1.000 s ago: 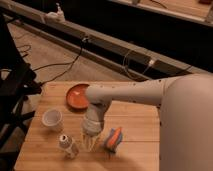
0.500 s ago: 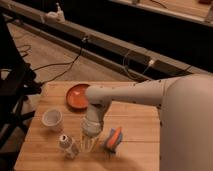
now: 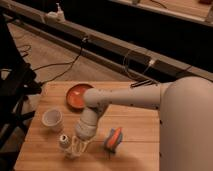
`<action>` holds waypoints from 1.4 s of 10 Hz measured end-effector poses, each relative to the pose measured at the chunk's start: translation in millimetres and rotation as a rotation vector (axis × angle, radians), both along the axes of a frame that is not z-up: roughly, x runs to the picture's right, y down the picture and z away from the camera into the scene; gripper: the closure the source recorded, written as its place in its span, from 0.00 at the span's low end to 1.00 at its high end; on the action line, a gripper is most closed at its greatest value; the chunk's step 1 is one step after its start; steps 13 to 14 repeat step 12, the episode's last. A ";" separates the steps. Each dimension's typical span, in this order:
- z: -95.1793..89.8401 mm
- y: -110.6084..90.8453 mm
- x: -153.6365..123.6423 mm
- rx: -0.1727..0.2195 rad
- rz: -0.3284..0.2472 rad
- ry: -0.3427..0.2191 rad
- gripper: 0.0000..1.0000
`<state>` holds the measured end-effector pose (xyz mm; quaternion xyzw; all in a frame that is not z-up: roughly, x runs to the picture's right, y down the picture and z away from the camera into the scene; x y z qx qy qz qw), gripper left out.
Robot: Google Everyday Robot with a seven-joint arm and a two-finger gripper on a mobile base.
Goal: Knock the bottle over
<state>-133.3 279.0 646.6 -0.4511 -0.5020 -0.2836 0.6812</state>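
A wooden bench [image 3: 140, 135] is seen filling the lower half of the frame, its left edge running down toward the lower left corner and its far edge crossing the middle of the frame. The bottle [image 3: 64, 142] is found upright in the lower left part of the bench, white top uppermost, near the front edge. The gripper [image 3: 76, 148] is positioned low over the bench just right of the bottle, at the end of the white arm [image 3: 130, 100] that enters from the right; the pale fingers [image 3: 80, 146] are seen pointing down beside the bottle, closed, but whether contact with the bottle is made cannot be told. A white cup [image 3: 52, 119] is located above and left of the bottle, close to the left edge. An orange plate [image 3: 77, 95] is noted near the far edge, partly covered by the arm. A small orange and blue object [image 3: 113, 139] lies right of the gripper. Bare bench surface is observed left of and in front of the bottle, and more to the right of the orange and blue object.
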 end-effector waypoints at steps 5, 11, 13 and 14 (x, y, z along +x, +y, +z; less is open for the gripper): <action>21.9 -33.2 -39.0 0.060 0.134 -0.078 1.00; 37.4 -55.4 -52.5 0.108 0.177 -0.093 0.85; 37.0 -54.9 -53.6 0.107 0.175 -0.096 0.74; 37.0 -54.9 -53.6 0.107 0.175 -0.096 0.74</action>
